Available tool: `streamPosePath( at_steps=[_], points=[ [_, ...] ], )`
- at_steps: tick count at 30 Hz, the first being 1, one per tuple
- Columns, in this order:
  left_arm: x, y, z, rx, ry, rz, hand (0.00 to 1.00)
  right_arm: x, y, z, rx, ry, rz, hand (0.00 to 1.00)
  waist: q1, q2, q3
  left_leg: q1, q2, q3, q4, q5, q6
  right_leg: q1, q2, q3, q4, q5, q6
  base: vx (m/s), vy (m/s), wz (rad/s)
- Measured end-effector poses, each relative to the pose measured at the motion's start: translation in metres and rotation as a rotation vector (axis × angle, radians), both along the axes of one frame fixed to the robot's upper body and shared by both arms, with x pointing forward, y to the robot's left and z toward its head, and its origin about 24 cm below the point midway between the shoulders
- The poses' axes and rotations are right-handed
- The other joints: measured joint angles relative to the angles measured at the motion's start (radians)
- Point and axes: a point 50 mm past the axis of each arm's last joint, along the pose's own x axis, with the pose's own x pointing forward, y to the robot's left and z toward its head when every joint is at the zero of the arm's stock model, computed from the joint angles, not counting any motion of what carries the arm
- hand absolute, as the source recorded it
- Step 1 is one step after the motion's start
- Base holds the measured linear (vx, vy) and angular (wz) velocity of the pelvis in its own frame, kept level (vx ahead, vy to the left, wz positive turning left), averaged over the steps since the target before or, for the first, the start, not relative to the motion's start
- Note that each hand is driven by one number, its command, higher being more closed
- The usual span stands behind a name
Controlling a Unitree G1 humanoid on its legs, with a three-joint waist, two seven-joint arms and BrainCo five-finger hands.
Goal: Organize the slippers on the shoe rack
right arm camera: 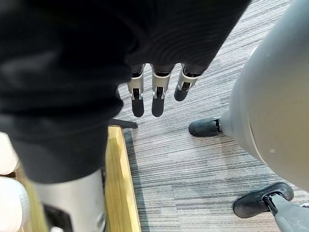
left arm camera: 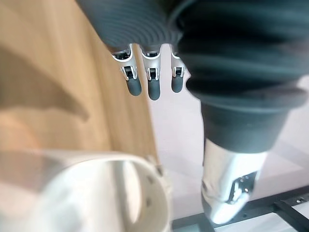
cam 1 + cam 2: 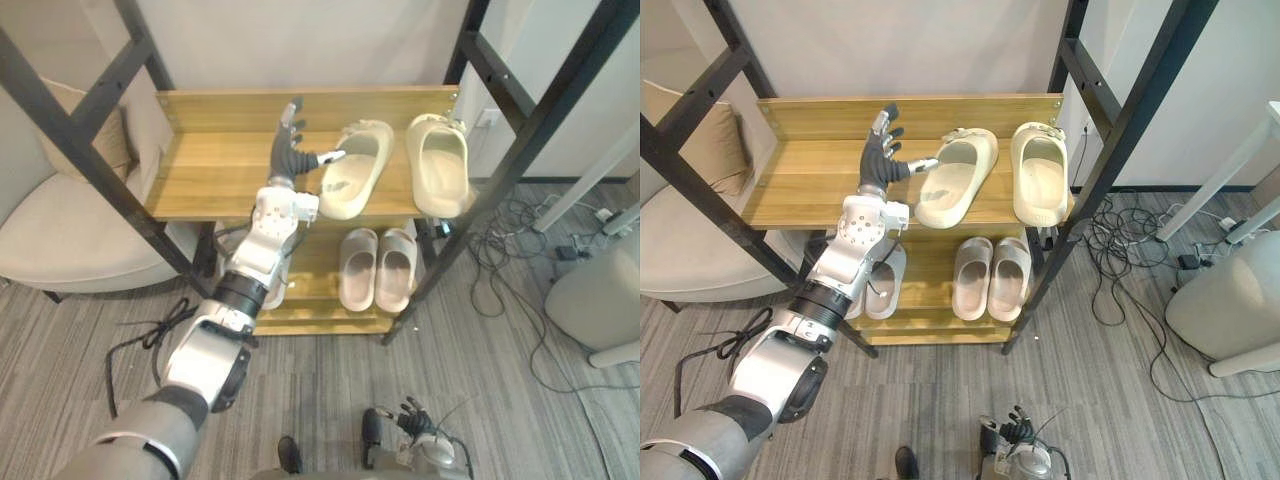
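left robot hand point(image 3: 290, 150), open and empty, has its thumb tip right at the skewed slipper point(image 3: 357, 172) on the top shelf point(image 3: 205, 165), lying off its thumb side, long axis slanting away from its fingers' line.

- Left arm point(image 3: 243, 268): silver-grey shell segments are noted, joined by a black ring band.
- Left hand point(image 3: 291, 150): a dark ribbed cover is seen over back and wrist; silver fingers, dark tips.
- Right hand point(image 1: 156, 94): same ribbed cover, silver dark-tipped fingers.
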Motion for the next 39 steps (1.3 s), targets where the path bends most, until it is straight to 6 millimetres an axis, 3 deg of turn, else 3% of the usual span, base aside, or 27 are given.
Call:
streamPosePath(
  at_steps=[5,13,25,30,39],
  points=[
    [-0.003,0.005,-0.022,0.004,0.062,-0.003,0.00,0.002,-0.003,0.001,-0.011,-0.005,-0.003,0.00,0.002,0.000,0.000,-0.003,0.000,-0.002,-0.001,0.000,-0.001,-0.001,0.001,-0.010,-0.001,-0.002,-0.001,0.00,0.000,0.00],
    [-0.011,-0.024,-0.030,-0.006,0.069,-0.101,0.00,0.004,-0.003,-0.001,-0.012,0.013,-0.001,0.00,0.001,-0.001,0.001,0.013,-0.004,-0.025,-0.005,-0.003,-0.002,0.023,-0.001,-0.025,-0.006,-0.013,0.009,0.00,0.019,0.05],
    [-0.022,-0.062,-0.030,-0.031,0.064,-0.237,0.00,0.016,-0.005,0.003,-0.008,-0.012,-0.024,0.00,0.001,-0.010,0.007,0.014,-0.003,-0.024,-0.001,-0.007,-0.004,0.025,-0.001,-0.024,-0.008,-0.016,0.013,0.00,0.002,0.01],
    [-0.031,-0.091,-0.028,-0.050,0.075,-0.326,0.00,0.016,-0.005,0.004,-0.007,-0.010,-0.023,0.00,0.001,-0.013,0.009,0.010,-0.004,-0.025,0.000,-0.007,-0.002,0.022,-0.008,-0.014,-0.001,-0.016,0.014,-0.01,0.012,0.03],
    [-0.032,-0.099,-0.025,-0.093,0.089,-0.324,0.00,0.009,-0.005,0.002,-0.009,0.000,-0.034,0.00,0.015,-0.013,0.009,0.011,-0.005,-0.004,0.000,-0.010,0.001,0.017,-0.008,0.001,-0.001,-0.014,0.016,0.00,0.005,-0.03]
  ],
)
